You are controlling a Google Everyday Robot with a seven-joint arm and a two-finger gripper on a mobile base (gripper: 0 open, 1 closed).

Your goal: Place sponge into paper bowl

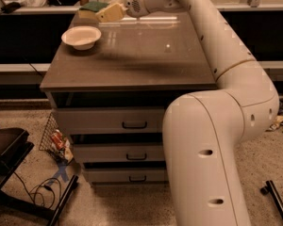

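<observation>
On the left side of the cabinet top sits the bowl, upright and empty, with nothing in it or touching it. It stands near the left edge, toward the back.

Just right of it and further back comes the sponge, up off the surface, yellow foam toward me and a green layer showing on its far left side. It is not over the bowl: it hangs beside and beyond the right rim, near but clearly apart.

The gripper is right beside the sponge, clamped on its right end and holding it in the air above the back left part of the top. From where I stand a finger of the jaws is plainly in view, and I take the hold as firm because the sponge sits level and is carried clear of the wood.

Further right the 1 arm runs back along the cabinet to the big body in the foreground. The 3 drawers below are shut and play no part.

So I judge the task a good way along: the pick is done and the sponge is lifted and brought close. What is left is the short carry left and forward until it is above the bowl, then lowering and letting go inside the rim.
</observation>
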